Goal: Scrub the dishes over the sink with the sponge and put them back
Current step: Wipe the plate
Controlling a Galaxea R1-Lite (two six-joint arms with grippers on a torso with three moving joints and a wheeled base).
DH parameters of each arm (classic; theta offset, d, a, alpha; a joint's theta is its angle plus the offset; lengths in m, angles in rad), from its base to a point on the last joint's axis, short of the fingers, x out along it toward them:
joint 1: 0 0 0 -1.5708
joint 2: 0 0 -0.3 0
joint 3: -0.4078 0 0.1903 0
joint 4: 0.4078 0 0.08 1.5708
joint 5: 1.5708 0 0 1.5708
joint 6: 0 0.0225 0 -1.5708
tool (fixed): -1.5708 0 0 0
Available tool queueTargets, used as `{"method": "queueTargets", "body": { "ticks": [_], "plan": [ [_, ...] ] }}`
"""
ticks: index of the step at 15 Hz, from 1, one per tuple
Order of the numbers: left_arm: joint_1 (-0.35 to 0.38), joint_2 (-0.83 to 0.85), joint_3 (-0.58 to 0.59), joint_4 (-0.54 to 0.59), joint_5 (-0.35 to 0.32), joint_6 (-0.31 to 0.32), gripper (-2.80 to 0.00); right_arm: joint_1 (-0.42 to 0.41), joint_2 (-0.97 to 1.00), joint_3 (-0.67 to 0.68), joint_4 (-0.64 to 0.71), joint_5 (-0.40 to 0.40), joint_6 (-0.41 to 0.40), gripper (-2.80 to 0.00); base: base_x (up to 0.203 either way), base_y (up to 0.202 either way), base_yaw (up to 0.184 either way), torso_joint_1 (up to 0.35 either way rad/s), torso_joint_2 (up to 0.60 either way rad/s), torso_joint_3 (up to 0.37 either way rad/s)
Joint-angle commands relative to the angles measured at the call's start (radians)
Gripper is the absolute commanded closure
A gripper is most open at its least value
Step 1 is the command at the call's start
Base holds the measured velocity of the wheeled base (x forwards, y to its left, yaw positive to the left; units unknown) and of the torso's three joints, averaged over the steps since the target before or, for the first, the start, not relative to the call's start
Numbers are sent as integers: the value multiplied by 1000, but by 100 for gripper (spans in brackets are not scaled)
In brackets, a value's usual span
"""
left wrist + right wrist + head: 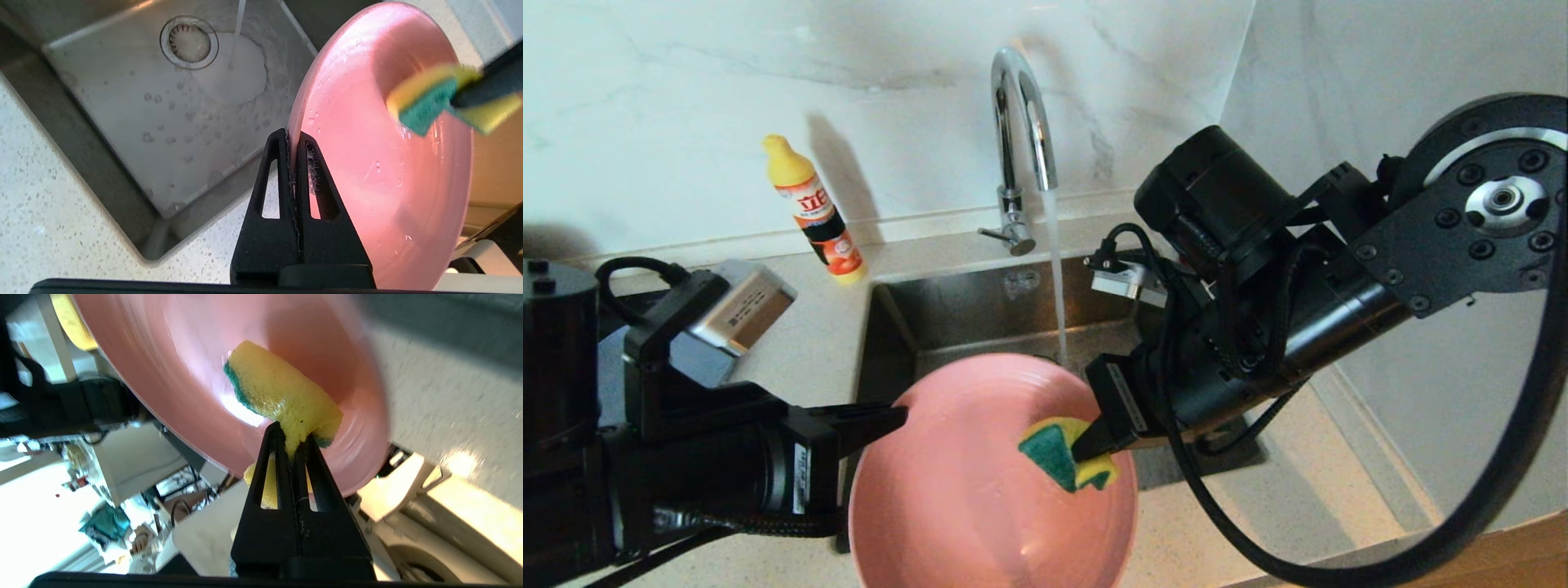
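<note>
Right gripper [1086,447]: fingers pinched tight on the yellow sponge [1068,454], foam squeezed between the tips, the green scouring layer turned toward the dish.
Sponge: pressed against the inner face of the pink plate [980,498], toward its upper right part in the head view.
Left gripper [900,416]: fingers clamped narrowly on the pink plate's rim, one on each face, at the plate's left edge in the head view.
Pink plate: held tilted up on edge, its wet hollow face turned to the sponge, hanging over the near edge of the sink [947,318].
Sink: stainless steel basin, round strainer drain [188,42] in the floor, droplets and suds scattered across it.
Tap [1021,122]: curved chrome spout behind the basin, a thin stream of water [1058,269] falling into the sink beyond the plate.
Countertop [800,343]: pale speckled stone around the basin; a yellow-capped detergent bottle [815,211] stands at the back wall, left of the tap.
</note>
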Motion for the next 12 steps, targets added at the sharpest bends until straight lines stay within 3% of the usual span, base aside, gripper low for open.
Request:
{"method": "queueTargets", "body": {
  "ticks": [1,6,12],
  "plan": [
    [2,11,-8,-18,11,-1,0,20,-26,47,5,2,1,0,0,0,0,0,0,0],
    [3,24,-15,-31,28,-10,0,99,8,80,-5,3,0,0,0,0,0,0,0,0],
    [1,46,4,-31,28,-16,0,140,103,-77,-6,2,3,0,0,0,0,0,0,0]
  ]
}}
